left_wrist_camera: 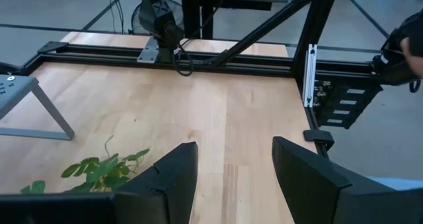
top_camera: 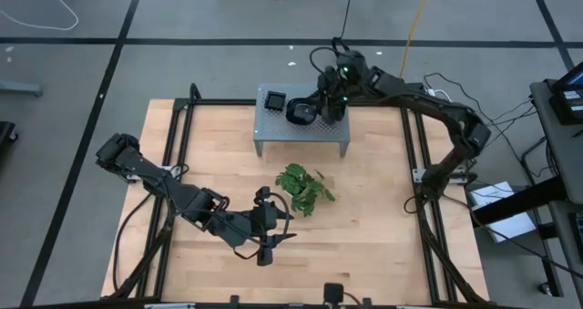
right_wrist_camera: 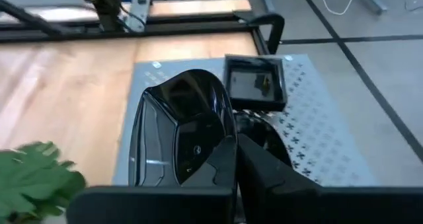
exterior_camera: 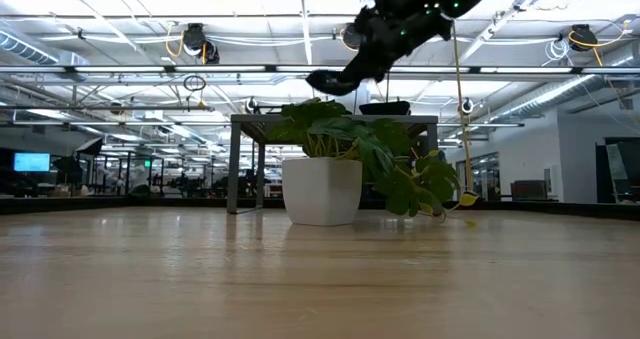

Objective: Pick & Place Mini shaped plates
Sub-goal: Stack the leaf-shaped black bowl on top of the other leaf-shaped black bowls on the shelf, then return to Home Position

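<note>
**Right end effector gripping a black plate above the stand**

The right end effector [top_camera: 314, 111] is hovering over the grey perforated stand [top_camera: 332, 131], which is standing near the far edge of the bench [top_camera: 383, 245]. Its fingers are clenched on the rim of a glossy black roundish plate [right_wrist_camera: 178, 135]. In the low view this plate [exterior_camera: 330, 80] is hanging in the air above the stand's top, tilted, its lower edge sloping down away from the fingers. In the right wrist view its long axis is running straight out from the fingers, with the hollow face turned toward the camera.

A square black plate [right_wrist_camera: 255, 82] is lying flat on the stand, toward its far left corner, just beyond the held plate and not touching it.

The left end effector [top_camera: 273, 227] is waiting near the bench's near edge, its fingers [left_wrist_camera: 173, 174] half open and holding nothing. The green leafy potted plant is standing at mid-bench between it and the stand.
</note>
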`<control>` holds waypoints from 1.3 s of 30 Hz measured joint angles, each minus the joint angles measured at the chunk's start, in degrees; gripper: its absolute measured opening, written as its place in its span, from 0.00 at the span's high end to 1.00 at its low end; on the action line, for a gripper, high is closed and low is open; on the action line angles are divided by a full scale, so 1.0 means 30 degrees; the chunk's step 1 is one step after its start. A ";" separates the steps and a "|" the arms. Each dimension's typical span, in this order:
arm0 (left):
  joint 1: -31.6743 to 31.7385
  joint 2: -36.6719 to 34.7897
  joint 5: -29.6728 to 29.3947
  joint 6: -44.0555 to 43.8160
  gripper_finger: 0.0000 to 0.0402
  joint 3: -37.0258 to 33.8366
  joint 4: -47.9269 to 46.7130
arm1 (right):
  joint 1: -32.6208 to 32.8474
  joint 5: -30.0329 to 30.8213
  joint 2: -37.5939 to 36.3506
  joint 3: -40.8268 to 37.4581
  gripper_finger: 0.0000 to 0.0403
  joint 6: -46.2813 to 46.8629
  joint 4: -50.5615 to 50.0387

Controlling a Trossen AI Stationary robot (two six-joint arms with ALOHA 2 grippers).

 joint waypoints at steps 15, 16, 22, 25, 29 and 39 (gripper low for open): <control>0.0369 0.0000 0.0000 -0.0022 0.50 0.0000 0.0022 | -0.0758 0.0590 0.1204 0.0415 1.00 -0.2058 0.0571; 0.0375 0.0000 0.0000 -0.0014 0.50 0.0000 0.0018 | -0.0746 0.0586 0.1208 0.0410 1.00 -0.2098 0.0695; 0.0364 0.0000 0.0000 0.0000 0.50 0.0000 0.0022 | -0.0746 0.0510 0.1201 0.0410 0.98 -0.2290 0.0909; 0.0364 0.0000 0.0000 -0.0014 0.50 0.0000 0.0022 | -0.0717 0.0510 0.1198 0.0403 0.94 -0.2384 0.0960; 0.0364 0.0000 0.0000 -0.0017 0.50 0.0000 0.0016 | -0.0702 0.0510 0.1181 0.0403 0.84 -0.2381 0.0951; 0.0364 -0.0064 0.0006 0.0453 0.50 0.0000 0.0041 | -0.0485 0.0604 -0.1317 0.0389 0.64 -0.2249 0.0433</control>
